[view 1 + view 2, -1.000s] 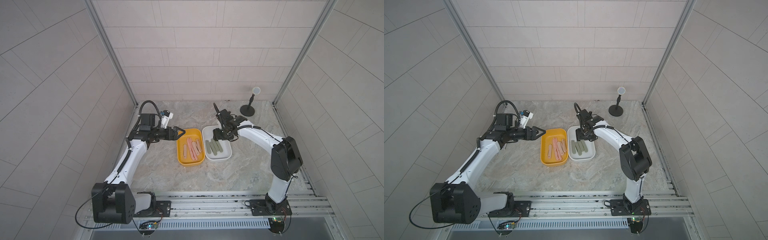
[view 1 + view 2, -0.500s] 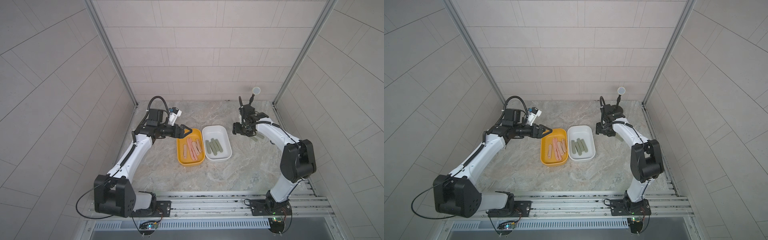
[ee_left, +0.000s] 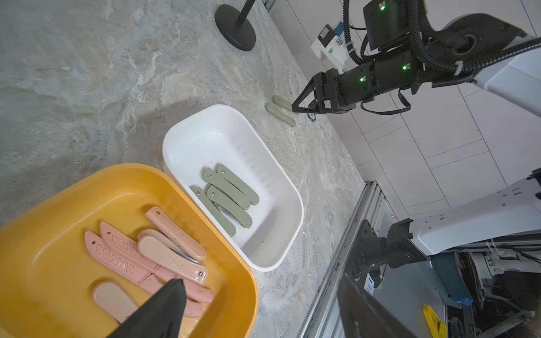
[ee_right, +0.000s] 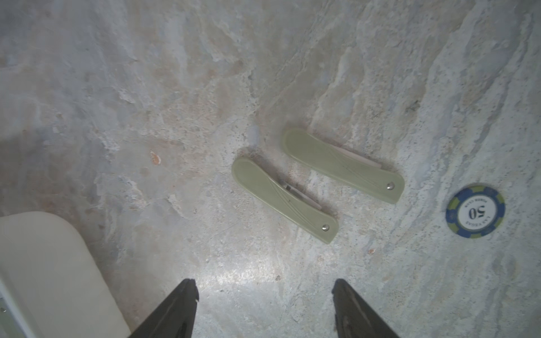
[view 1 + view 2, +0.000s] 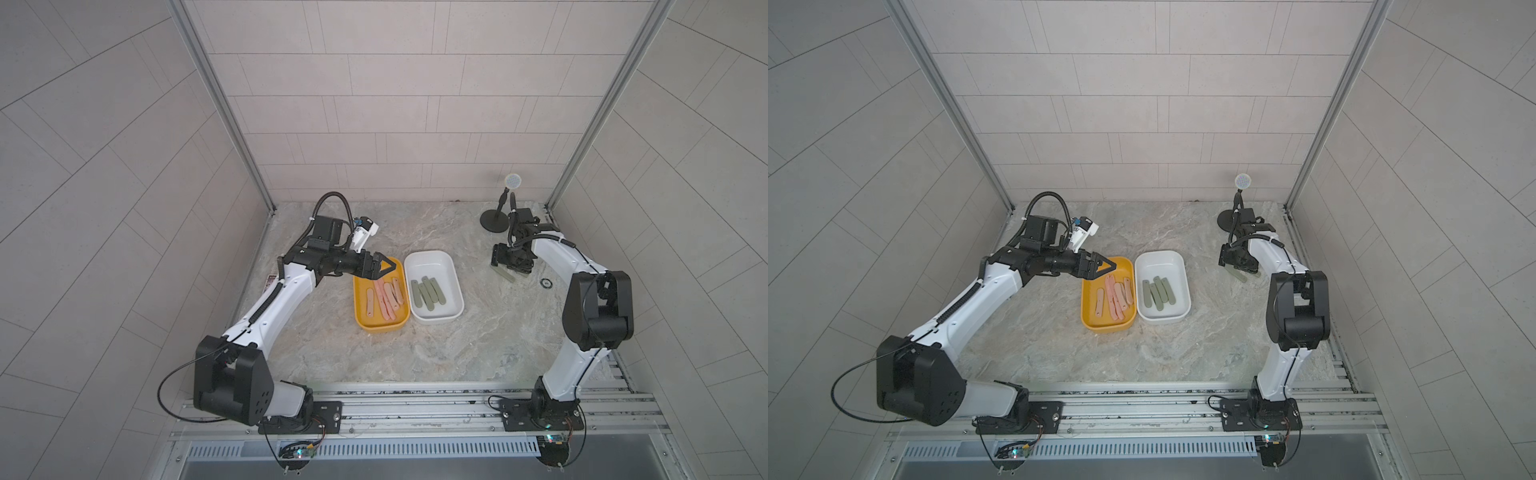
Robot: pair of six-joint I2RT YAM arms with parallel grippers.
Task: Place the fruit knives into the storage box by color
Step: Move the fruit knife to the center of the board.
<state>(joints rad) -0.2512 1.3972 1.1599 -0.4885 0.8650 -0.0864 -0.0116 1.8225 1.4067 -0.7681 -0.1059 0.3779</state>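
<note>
Holds right gripper (image 4: 263, 282) spread and empty over two grey-green fruit knives (image 4: 285, 202) on the table (image 4: 146, 87) outside the white box (image 3: 199, 140), seemingly to straddle one, with left gripper (image 5: 386, 266) gaping idle above pink knives (image 3: 123, 257) in the yellow box (image 3: 58, 204).

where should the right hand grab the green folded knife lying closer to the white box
Take the knife at mid-length, across its narrow width, with the right hand coming straight down, open. It lies flat on the table, so only its long edges offer opposing faces. One finger must probably drop into the gap beside the second green knife.
</note>
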